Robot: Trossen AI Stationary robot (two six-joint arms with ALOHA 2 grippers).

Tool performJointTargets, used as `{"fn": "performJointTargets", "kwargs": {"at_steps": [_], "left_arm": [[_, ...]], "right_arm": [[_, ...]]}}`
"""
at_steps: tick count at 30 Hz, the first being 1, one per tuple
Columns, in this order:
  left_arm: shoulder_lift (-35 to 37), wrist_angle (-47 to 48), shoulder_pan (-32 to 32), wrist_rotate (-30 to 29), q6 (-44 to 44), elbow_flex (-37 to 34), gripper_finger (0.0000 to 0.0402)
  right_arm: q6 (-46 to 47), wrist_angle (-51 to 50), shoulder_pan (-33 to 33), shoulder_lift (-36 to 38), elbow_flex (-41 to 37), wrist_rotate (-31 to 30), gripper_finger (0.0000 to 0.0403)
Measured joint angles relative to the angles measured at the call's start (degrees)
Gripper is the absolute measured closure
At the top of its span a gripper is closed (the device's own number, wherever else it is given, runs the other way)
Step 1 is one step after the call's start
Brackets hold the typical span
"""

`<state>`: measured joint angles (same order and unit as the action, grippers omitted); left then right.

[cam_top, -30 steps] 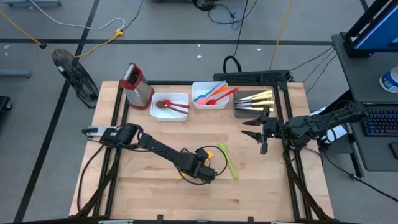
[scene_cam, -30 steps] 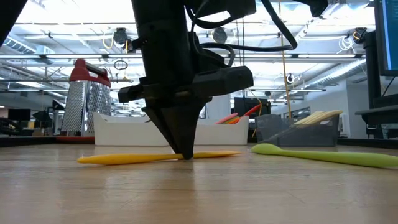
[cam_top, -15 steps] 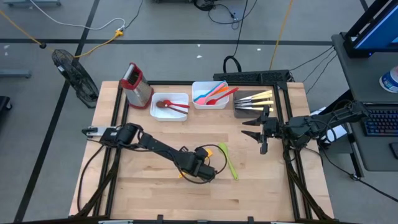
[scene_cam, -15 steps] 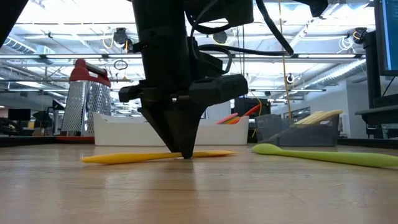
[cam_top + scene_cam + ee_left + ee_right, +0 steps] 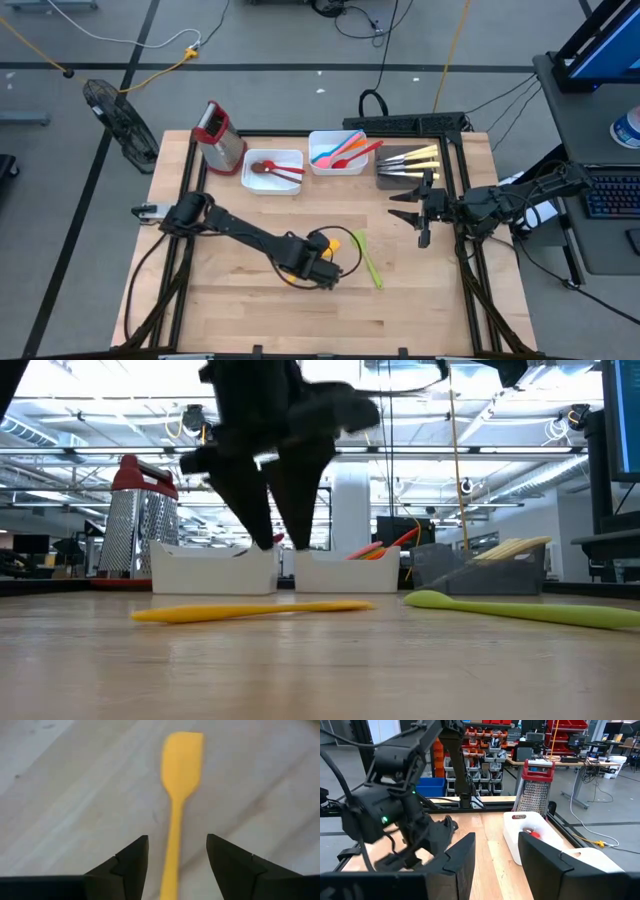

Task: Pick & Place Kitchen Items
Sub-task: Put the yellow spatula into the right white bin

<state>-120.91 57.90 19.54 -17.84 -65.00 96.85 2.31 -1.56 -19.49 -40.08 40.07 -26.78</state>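
Observation:
A yellow spatula (image 5: 180, 765) lies flat on the wooden table (image 5: 250, 300), its blade pointing away from my left gripper. The low view shows its whole length (image 5: 250, 612) on the wood. My left gripper (image 5: 283, 543) hangs open above the handle, pointing steeply down, and its fingers (image 5: 131, 865) stand on either side without touching. A green spatula (image 5: 368, 258) lies on the table just to the right. My right gripper (image 5: 405, 205) waits open and level near the right edge, holding nothing.
Along the far edge stand a red-topped metal grater (image 5: 218, 135), a white tray (image 5: 262, 180) with a brown spoon and a red utensil, a second white tray (image 5: 320, 165) with coloured utensils, and a dark tray (image 5: 385, 178) of pale-handled knives. Bare wood lies near the front edge.
My left gripper, shut by the yellow spatula at the table a second ago, has opened and risen straight up. The spatula has stayed lying flat on the table where it was.

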Motion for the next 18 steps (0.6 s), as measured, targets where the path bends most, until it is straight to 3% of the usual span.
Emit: {"fn": "performJointTargets", "kwargs": {"at_steps": [6, 18], "left_arm": [[0.34, 4.09, 2.81, 6.24, -0.93, 0.12, 0.0195], [0.21, 5.85, 8.34, 5.58, -5.06, 0.14, 0.0195]], "right_arm": [[0.00, -0.02, -0.02, 0.01, 0.00, -0.05, 0.0261], [-0.02, 0.00, -0.02, 0.01, 0.00, -0.12, 0.0261]]}}
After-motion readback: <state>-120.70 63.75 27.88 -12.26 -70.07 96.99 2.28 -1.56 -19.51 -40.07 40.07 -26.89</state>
